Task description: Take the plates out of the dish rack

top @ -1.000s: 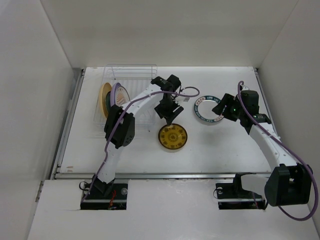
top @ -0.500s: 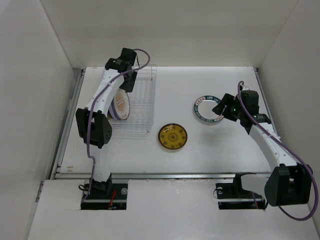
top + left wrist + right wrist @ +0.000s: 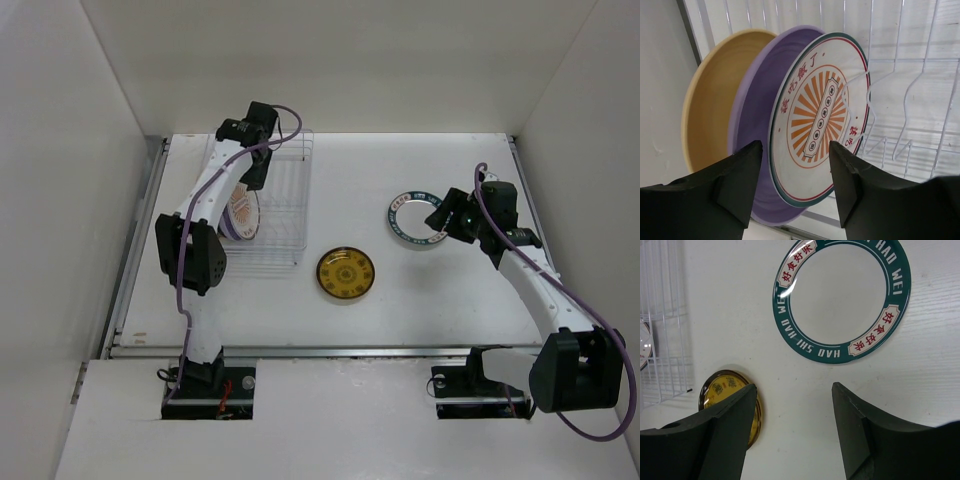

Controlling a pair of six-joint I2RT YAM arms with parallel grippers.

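Observation:
The wire dish rack [image 3: 280,215] stands at the table's back left. Three plates stand on edge in it: a mustard-yellow one [image 3: 710,105], a lavender one [image 3: 756,110] and a white one with an orange sunburst [image 3: 820,115]. My left gripper [image 3: 796,185] is open above them, its fingers on either side of the sunburst plate's near rim, apart from it. An amber patterned plate [image 3: 346,273] and a white plate with a dark-teal rim [image 3: 412,221] lie flat on the table. My right gripper [image 3: 794,432] is open and empty just beside the teal-rimmed plate [image 3: 842,300].
White walls close in the table on the left, back and right. The rack's right rows of slots [image 3: 910,75] hold no plates. The amber plate also shows in the right wrist view [image 3: 727,405].
My left arm has swung from the amber plate at the table's middle back to the rack and now hangs over the standing plates. The right arm has not moved.

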